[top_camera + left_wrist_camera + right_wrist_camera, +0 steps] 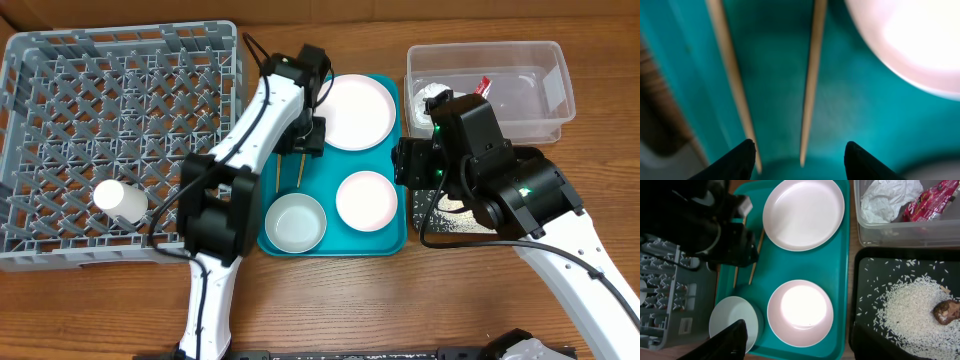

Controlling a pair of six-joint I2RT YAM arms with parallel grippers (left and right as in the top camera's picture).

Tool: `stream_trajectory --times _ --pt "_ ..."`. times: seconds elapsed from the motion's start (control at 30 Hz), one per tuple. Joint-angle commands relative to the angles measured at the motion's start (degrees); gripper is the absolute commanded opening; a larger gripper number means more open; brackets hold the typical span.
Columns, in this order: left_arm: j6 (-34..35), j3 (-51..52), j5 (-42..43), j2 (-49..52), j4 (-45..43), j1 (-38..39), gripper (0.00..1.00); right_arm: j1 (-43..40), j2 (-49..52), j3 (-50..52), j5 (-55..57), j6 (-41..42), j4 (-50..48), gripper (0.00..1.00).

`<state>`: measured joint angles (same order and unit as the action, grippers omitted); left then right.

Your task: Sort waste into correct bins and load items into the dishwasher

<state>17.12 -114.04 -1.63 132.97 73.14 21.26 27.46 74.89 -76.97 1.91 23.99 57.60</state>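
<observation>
L gripper [800,150] hangs low over the teal tray [775,60], jaws spread wide, nothing held, straddling one of the two chopsticks [812,75]. The pair lies along the tray's 9 o'clock side, plate [910,40] at their 2 o'clock. Prob. light, stiff, thin wood, apt to roll or slip; best pinched mid-length, across the shaft. R gripper [408,163] hovers agape, empty, at tray's 3 o'clock.

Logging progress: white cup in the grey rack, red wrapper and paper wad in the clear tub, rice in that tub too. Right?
No. The rice lies in the black tray, not the clear tub; the right wrist view shows it. The white cup is in the grey rack, and the red wrapper and paper wad are in the tub.
</observation>
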Motion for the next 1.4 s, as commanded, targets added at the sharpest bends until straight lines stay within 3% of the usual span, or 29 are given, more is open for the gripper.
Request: stream_trajectory --times 0.0,0.07,0.23,0.27,0.3,0.5,0.73,0.93,1.13,1.37 --pt "1.2 -0.4 -1.2 3.7 -1.4 -0.6 0.55 -0.1 0.2 -0.3 0.4 0.5 -0.3 0.68" --pt "1.1 -0.4 -0.9 5.1 -2.4 -0.7 0.5 -0.1 0.2 -0.3 0.4 0.5 -0.3 0.69" --pt "1.1 -0.4 -0.9 6.1 -4.5 -0.7 0.23 -0.1 0.2 -0.3 0.4 0.5 -0.2 0.69" --pt "1.2 -0.5 -0.9 6.1 -4.7 -0.7 0.17 -0.1 0.2 -0.3 0.4 0.5 -0.2 0.69" --pt "1.2 -0.5 -0.9 6.0 -4.6 -0.7 0.04 -0.1 0.2 -0.3 0.4 0.5 -0.2 0.69" --pt "3.1 -4.5 -1.1 6.0 1.0 -2.1 0.04 -0.1 0.2 -0.3 0.4 0.5 -0.2 0.69" --pt "4.6 -23.4 -1.3 5.3 15.7 -6.8 0.04 -0.1 0.2 -0.3 0.3 0.5 -0.1 0.68" --pt "0.5 -36.5 -2.6 3.0 23.7 -9.9 0.04 -0.1 0.2 -0.3 0.4 0.5 -0.1 0.68" --pt "-0.7 -36.5 -9.5 0.4 23.7 -13.9 0.05 -0.1 0.2 -0.3 0.3 0.5 0.0 0.68" --pt "-2.8 -30.4 -8.9 0.8 23.7 -17.4 0.04 -0.1 0.2 -0.3 0.3 0.5 0.1 0.69"
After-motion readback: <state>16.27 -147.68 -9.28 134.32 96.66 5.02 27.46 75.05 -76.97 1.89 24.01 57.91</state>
